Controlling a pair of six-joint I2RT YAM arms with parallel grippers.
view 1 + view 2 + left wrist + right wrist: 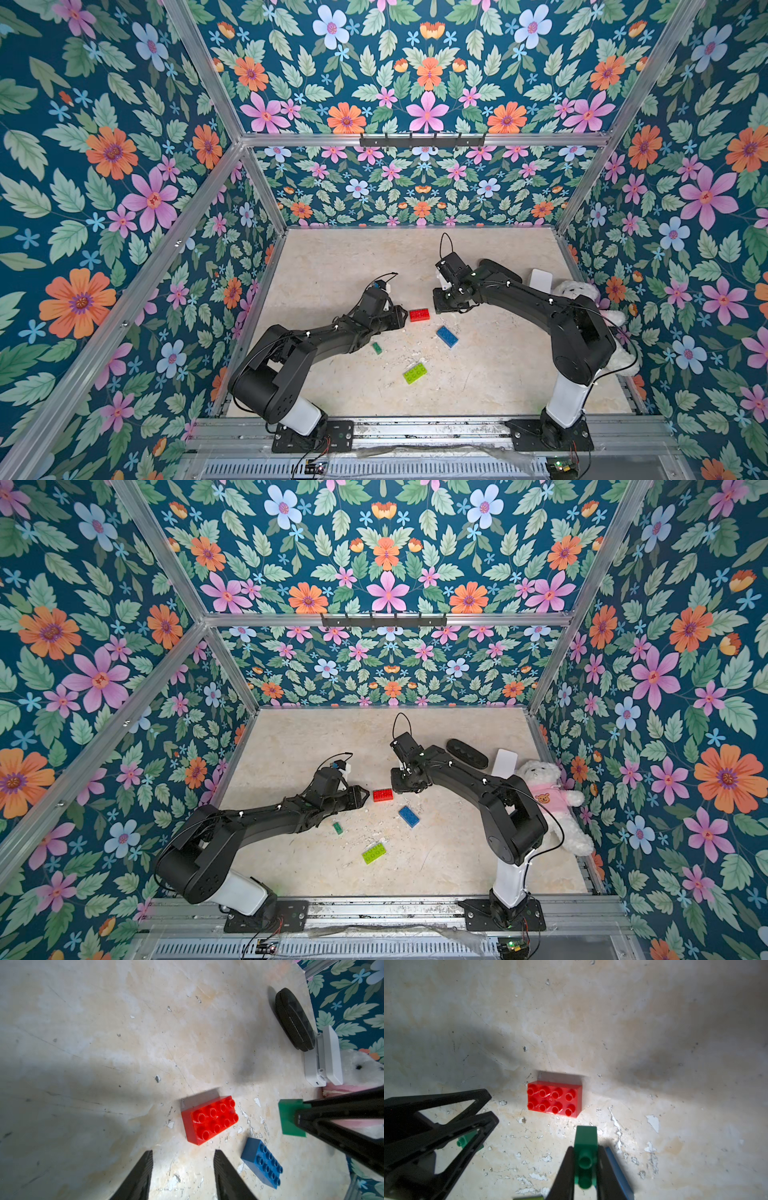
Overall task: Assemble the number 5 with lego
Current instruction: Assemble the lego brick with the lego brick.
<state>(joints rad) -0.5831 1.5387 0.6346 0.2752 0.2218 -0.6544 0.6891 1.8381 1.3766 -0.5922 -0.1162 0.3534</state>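
Observation:
The lego bricks lie loose on the beige table. A red brick (419, 314) (382, 795) sits between the two grippers. My left gripper (401, 318) (184, 1153) is open and empty just left of it, and the red brick (209, 1120) lies a little past its fingertips. My right gripper (442, 305) (585, 1148) is shut on a small dark green brick (585, 1138) (288, 1118), held just right of the red brick (554, 1099). A blue brick (447, 336) (262, 1164), a second small dark green brick (377, 348) (467, 1140) and a lime-green brick (414, 372) lie nearer the front.
A black oblong case (467, 754) (294, 1020), a white box (505, 762) (324, 1059) and a white teddy bear (552, 800) in a pink shirt sit at the table's right side behind the right arm. Floral walls enclose three sides.

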